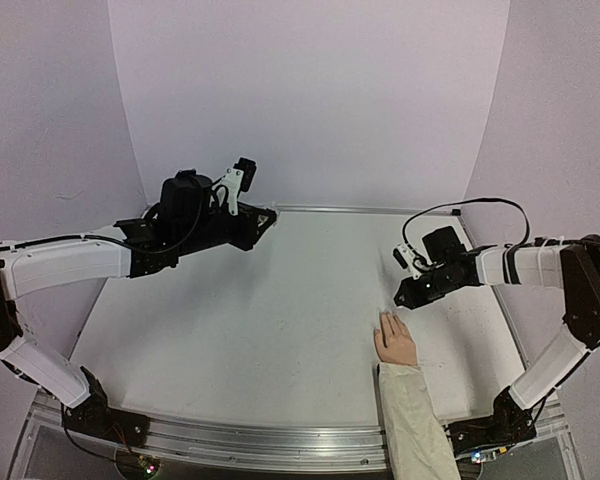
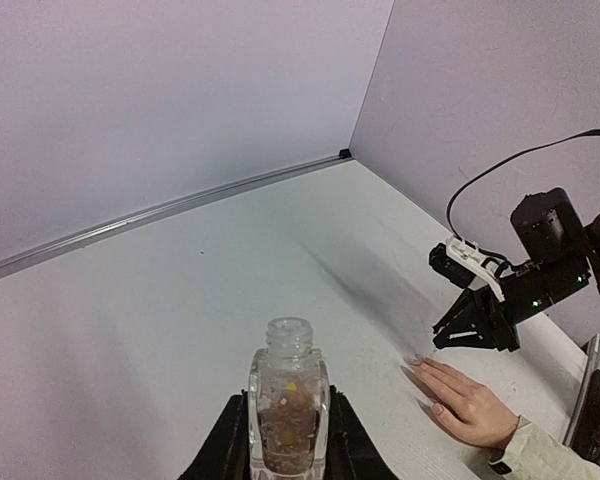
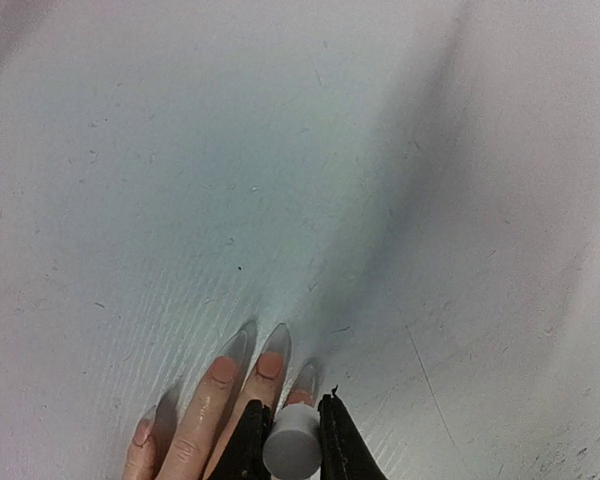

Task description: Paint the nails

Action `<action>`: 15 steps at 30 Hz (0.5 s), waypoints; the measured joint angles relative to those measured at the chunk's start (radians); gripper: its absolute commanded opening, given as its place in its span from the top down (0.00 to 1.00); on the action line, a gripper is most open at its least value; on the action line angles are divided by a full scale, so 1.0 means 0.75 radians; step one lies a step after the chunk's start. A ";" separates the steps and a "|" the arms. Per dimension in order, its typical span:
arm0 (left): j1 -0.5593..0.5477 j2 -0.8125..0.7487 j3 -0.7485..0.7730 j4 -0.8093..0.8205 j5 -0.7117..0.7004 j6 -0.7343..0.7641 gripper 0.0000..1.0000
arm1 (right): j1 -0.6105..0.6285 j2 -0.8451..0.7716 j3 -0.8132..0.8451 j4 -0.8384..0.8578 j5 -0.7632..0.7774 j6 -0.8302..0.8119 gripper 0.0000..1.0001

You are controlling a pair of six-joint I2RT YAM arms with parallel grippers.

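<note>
A pale hand (image 1: 395,340) with a cream sleeve (image 1: 415,425) lies palm down on the white table at the front right. In the right wrist view its nails (image 3: 269,360) show pinkish beds and long clear pointed tips. My right gripper (image 3: 292,408) is shut on a white round cap (image 3: 292,450) and hovers right over the fingertips; it also shows in the top view (image 1: 402,296). My left gripper (image 2: 285,398) is shut on a clear uncapped bottle (image 2: 288,425) of brownish glittery polish, held upright above the table at the back left (image 1: 263,219).
Lilac walls enclose the white table (image 1: 270,320) at the back and both sides. A metal rail (image 1: 280,440) runs along the near edge. The right arm's black cable (image 1: 480,203) loops above its wrist.
</note>
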 measured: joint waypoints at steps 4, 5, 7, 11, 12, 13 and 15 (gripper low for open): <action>0.000 0.000 0.000 -0.001 0.000 0.000 1.00 | 0.000 0.003 0.000 0.001 -0.001 -0.001 1.00; 0.000 0.000 0.000 -0.001 0.000 0.000 1.00 | 0.000 0.003 -0.001 0.001 -0.002 -0.001 1.00; 0.000 0.000 0.000 -0.001 0.000 0.000 1.00 | 0.000 0.006 -0.001 0.002 -0.003 -0.001 1.00; 0.000 0.000 0.000 -0.001 0.000 -0.001 1.00 | 0.000 0.019 -0.002 0.007 -0.006 0.000 1.00; 0.000 0.000 0.000 -0.001 0.000 -0.001 1.00 | 0.000 0.021 -0.002 0.009 -0.006 0.000 1.00; 0.000 0.000 0.000 -0.001 0.000 -0.001 1.00 | 0.001 0.022 -0.005 0.010 -0.006 0.000 1.00; 0.000 0.000 0.000 -0.001 0.000 -0.001 1.00 | 0.001 0.022 -0.006 0.010 -0.006 0.000 1.00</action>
